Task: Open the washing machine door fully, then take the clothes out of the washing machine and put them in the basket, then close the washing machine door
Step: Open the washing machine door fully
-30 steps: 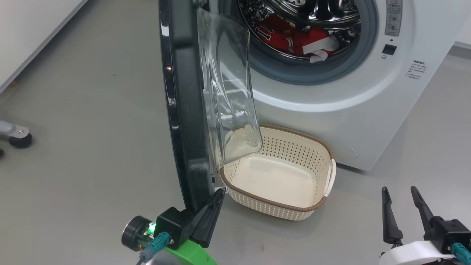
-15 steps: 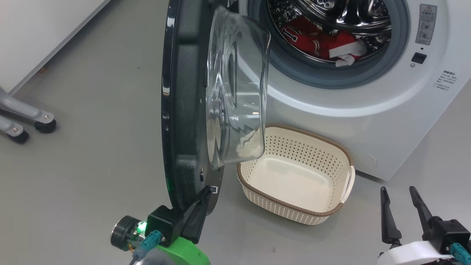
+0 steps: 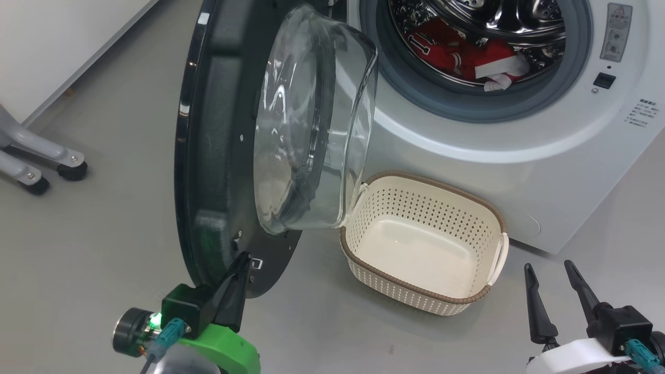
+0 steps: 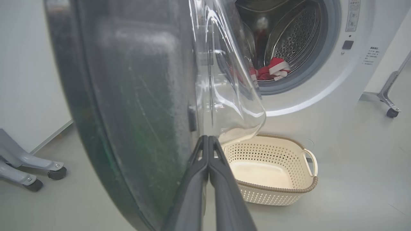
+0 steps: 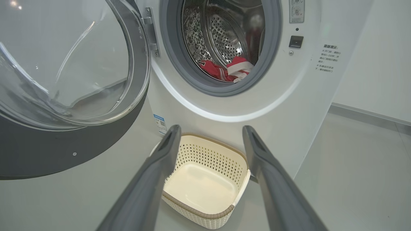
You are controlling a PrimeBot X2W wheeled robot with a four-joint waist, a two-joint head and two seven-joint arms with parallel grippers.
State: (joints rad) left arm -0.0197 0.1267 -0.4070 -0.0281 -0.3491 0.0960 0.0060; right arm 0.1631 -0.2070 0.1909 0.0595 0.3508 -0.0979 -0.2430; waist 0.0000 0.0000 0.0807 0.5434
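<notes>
My left gripper point(image 3: 243, 259), fingers pressed together, seems to touch the door point(image 3: 218, 135) at its lower edge. My right gripper point(image 3: 548, 266) gapes wide near the basket point(image 3: 415, 294), and the clothes point(image 3: 452, 52) lie in the drum point(image 3: 499, 15).

This looks like a test lab staged as a laundry corner. A washing machine point(image 3: 519, 171) stands on smooth grey floor point(image 3: 104, 234), with castered metal frame legs point(image 3: 57, 153) at the left.
</notes>
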